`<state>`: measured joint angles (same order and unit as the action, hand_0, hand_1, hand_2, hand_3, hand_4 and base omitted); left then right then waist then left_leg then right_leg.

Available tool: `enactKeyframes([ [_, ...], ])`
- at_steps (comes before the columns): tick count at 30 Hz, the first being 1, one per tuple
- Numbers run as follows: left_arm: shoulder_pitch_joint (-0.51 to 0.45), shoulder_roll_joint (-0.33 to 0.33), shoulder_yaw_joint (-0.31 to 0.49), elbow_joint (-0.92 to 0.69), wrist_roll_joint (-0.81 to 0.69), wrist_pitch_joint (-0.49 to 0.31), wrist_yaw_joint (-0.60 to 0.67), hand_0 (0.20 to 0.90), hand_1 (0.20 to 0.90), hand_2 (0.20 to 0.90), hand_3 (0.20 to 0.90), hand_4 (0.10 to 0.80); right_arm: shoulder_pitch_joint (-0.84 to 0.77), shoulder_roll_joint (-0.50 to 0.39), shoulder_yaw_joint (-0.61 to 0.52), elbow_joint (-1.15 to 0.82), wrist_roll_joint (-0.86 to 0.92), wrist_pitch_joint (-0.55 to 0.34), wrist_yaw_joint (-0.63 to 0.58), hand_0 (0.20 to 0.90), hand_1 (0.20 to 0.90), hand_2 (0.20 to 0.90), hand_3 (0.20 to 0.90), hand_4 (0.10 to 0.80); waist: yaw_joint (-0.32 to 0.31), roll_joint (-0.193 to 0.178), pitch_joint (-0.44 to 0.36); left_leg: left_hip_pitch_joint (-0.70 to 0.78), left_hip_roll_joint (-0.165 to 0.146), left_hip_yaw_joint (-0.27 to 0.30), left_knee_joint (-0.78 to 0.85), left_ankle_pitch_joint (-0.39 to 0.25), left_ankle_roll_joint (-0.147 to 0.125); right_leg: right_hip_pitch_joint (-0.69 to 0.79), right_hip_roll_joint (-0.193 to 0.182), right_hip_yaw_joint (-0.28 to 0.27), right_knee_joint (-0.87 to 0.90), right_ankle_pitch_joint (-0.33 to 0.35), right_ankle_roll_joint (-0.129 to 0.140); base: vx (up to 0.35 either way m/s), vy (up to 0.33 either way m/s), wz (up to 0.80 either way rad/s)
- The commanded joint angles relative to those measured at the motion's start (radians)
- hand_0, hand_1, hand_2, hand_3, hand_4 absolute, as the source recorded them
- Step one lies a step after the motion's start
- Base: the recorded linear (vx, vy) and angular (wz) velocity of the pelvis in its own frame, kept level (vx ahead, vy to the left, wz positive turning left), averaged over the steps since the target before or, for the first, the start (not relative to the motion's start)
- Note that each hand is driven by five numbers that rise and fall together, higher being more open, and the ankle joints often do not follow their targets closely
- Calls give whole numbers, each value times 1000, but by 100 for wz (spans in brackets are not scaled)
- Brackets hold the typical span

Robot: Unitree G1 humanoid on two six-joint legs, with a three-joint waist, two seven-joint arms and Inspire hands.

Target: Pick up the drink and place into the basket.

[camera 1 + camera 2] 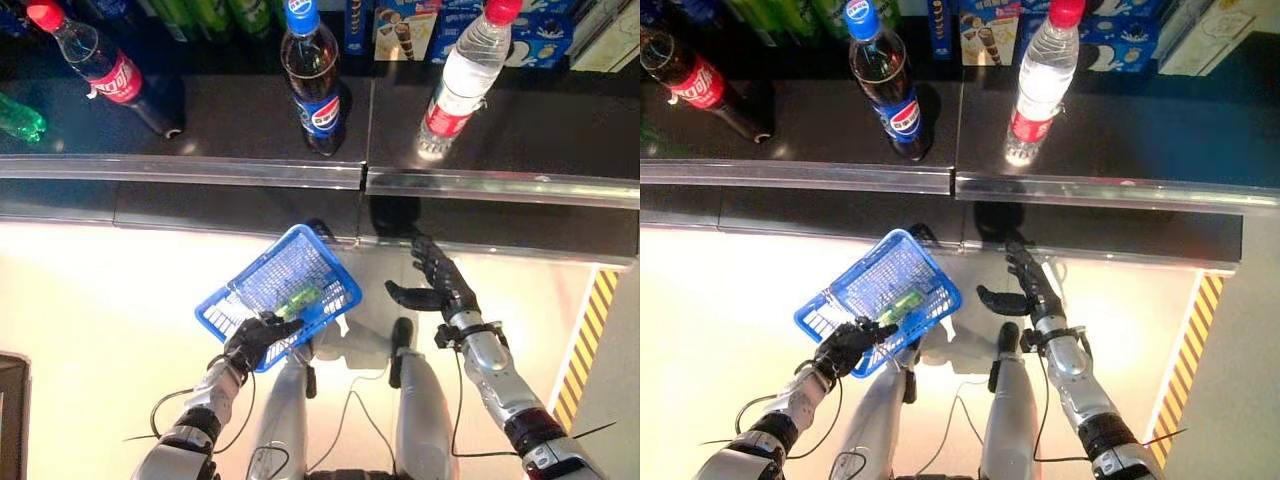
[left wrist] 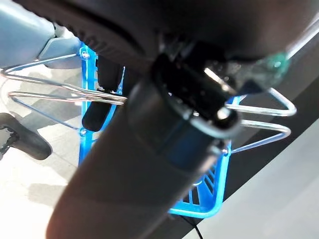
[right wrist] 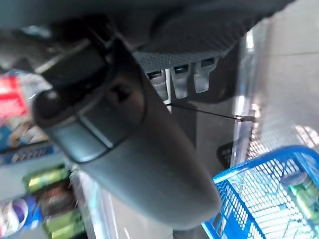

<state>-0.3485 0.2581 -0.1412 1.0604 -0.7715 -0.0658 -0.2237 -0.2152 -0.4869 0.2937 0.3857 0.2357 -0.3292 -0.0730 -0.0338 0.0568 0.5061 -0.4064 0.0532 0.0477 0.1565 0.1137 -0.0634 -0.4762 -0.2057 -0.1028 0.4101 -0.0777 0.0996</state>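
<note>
- Left hand (image 1: 256, 340): fingers curled round the wire handle of the blue basket (image 1: 262, 268), carrying it level below the shelf (image 1: 250, 170), probably to receive drinks.
- Green drink (image 1: 299, 298): lies inside the basket.
- Right hand (image 1: 437, 283): right of the basket, fingers straight, empty, apparently ready to reach.

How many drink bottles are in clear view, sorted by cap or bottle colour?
Red-capped cola bottle: 1
Blue-capped cola bottle: 1
Red-capped water bottle: 1
Green bottle in the blue basket: 1
Total: 4
</note>
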Motion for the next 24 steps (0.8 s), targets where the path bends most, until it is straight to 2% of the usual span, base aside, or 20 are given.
enactKeyframes([
  [1, 182, 74, -17, 15, -9, -33, -33, 300, 300, 300, 200, 100, 22, -43, -26, -195, -27, -102, -44, 900, 900, 900, 900, 800, -3, -26, -47, 3, -21, -24, 117, -122, 22, 26, 19, 23, -96, 66, 23, -20, 66, -8],
  [5, 185, 64, -10, 20, -21, -42, -38, 300, 300, 300, 200, 100, 21, -61, -52, -272, -47, -109, -94, 900, 900, 900, 900, 800, -12, -23, -40, 9, -16, -12, 106, -115, 17, 33, 20, 29, -108, 66, 24, -29, 57, -11],
  [14, 206, 53, 0, 17, -25, -52, -50, 300, 300, 300, 200, 100, 45, -89, -152, -326, -39, -183, -201, 900, 900, 900, 900, 800, -28, -22, -37, 28, -6, 6, 116, -125, 11, 63, 10, 25, -120, 61, 22, 6, 23, -6],
  [24, 201, 61, 1, 3, -20, -31, -34, 300, 300, 300, 200, 100, -1, -108, -205, -409, 15, -227, -216, 900, 900, 900, 900, 800, -23, -25, -25, 46, 4, 7, 114, -127, 4, 94, 12, 18, -133, 58, 20, 8, -6, -4],
])
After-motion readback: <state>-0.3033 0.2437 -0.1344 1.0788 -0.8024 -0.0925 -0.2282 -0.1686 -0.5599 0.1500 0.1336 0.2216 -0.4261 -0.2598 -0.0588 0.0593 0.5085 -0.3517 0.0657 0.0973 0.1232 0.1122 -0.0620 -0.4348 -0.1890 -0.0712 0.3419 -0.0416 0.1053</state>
